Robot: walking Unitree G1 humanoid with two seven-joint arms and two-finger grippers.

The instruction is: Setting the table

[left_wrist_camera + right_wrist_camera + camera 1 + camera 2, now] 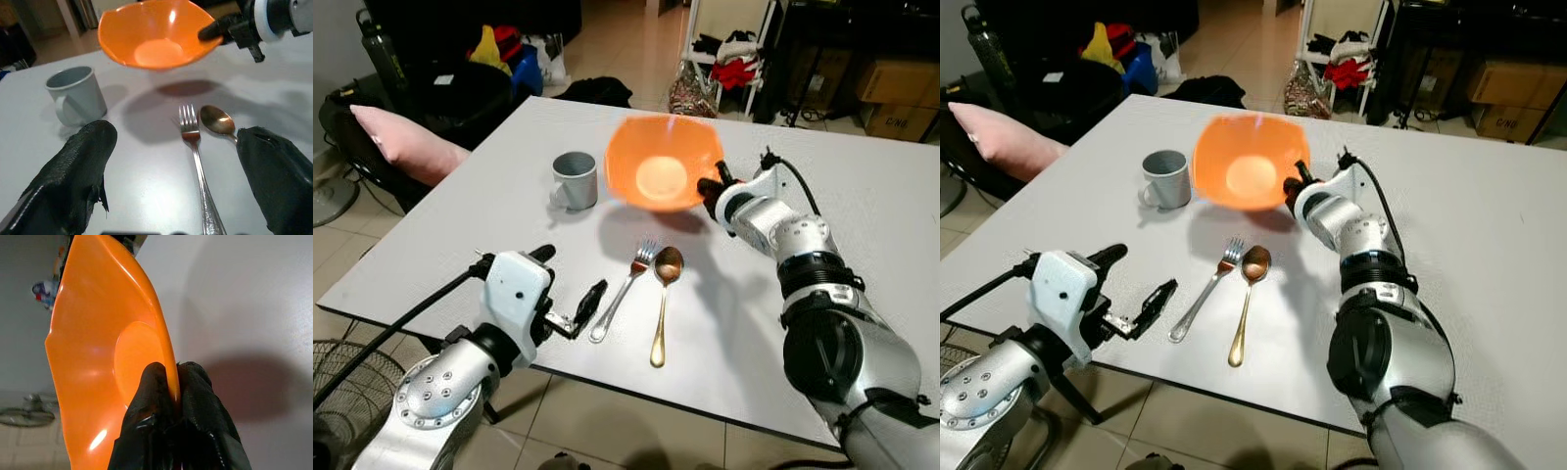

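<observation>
Right tool [709, 188]: pinches orange bowl [663, 162] rim, aloft | Left tool [590, 298]: spread beside fork [624, 289] | You: level bowl, lower gently onto counter [862, 206] beyond spoon [664, 299].

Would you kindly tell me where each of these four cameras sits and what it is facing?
Left eye view: head, looking down at the white table; both arms show.
Right eye view: same head, same scene, shifted slightly.
Left wrist view: along the open left gripper toward the fork, spoon and mug.
Right wrist view: along the right gripper, pinching the orange bowl's rim.
Shared: both wrist views show the bowl lifted above its shadow.
</observation>
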